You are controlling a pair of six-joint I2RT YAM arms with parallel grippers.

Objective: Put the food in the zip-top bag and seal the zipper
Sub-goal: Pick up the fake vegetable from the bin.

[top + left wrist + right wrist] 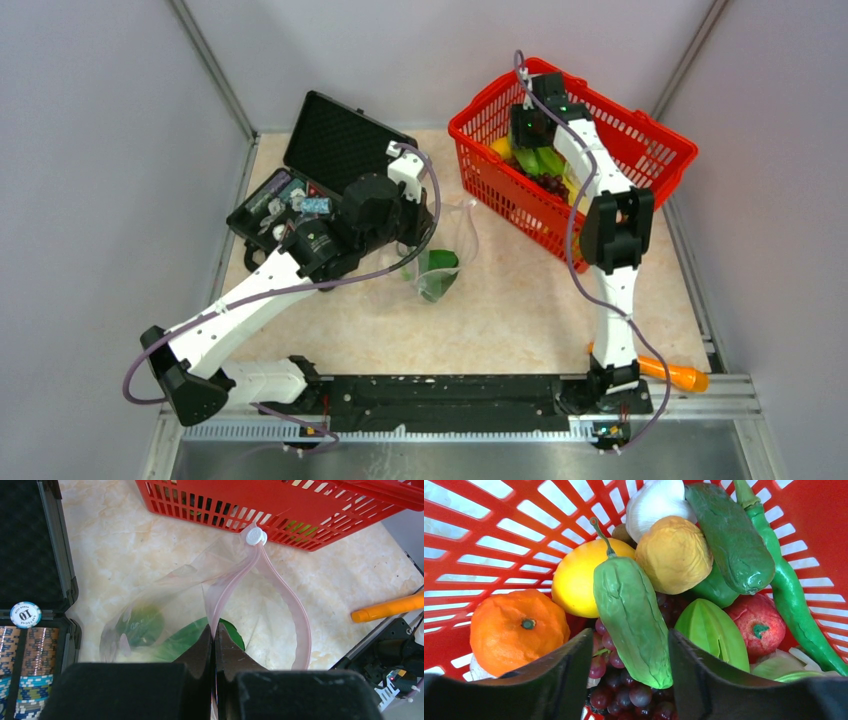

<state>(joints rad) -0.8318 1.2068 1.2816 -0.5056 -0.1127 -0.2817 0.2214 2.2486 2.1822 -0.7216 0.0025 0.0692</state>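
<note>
Left hand [214,647] pinching zipper [296,617], right hand [630,647] astride cucumber [629,605]

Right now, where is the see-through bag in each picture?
Top external: the zip-top bag lies mid-table, just left of the red basket.
Left wrist: it fills the middle, its pink edge pinched in the shut left gripper.
Right wrist: not in it; only food shows.
Shared landmark: the red basket, along the top in the left wrist view, all around in the right wrist view.
</note>
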